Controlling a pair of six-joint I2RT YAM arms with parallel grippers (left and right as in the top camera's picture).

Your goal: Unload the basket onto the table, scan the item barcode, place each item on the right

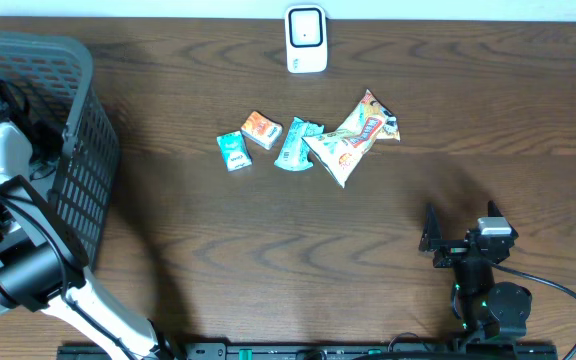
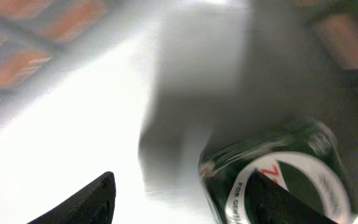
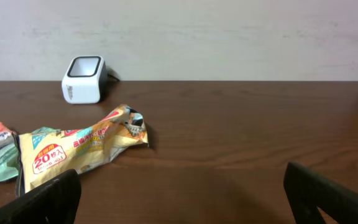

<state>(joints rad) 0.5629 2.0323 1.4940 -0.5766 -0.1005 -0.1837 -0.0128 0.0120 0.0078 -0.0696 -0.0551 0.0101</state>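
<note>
At the front edge, your right gripper (image 3: 185, 208) is wide open and empty. To the left, the left gripper (image 2: 179, 205) reaches into the basket (image 1: 78, 150), its fingers apart with nothing between them. A dark green boxy pack sits by one finger, but the view is too blurred to judge contact. Mid-table lies the snack bag (image 1: 353, 140), touching a teal packet (image 1: 295, 143). Expect it to be light, soft, crinkly and slick: pinch a sealed end, not the puffed middle. Its barcode is not visible. Farthest back stands the scanner (image 1: 306, 38).
</note>
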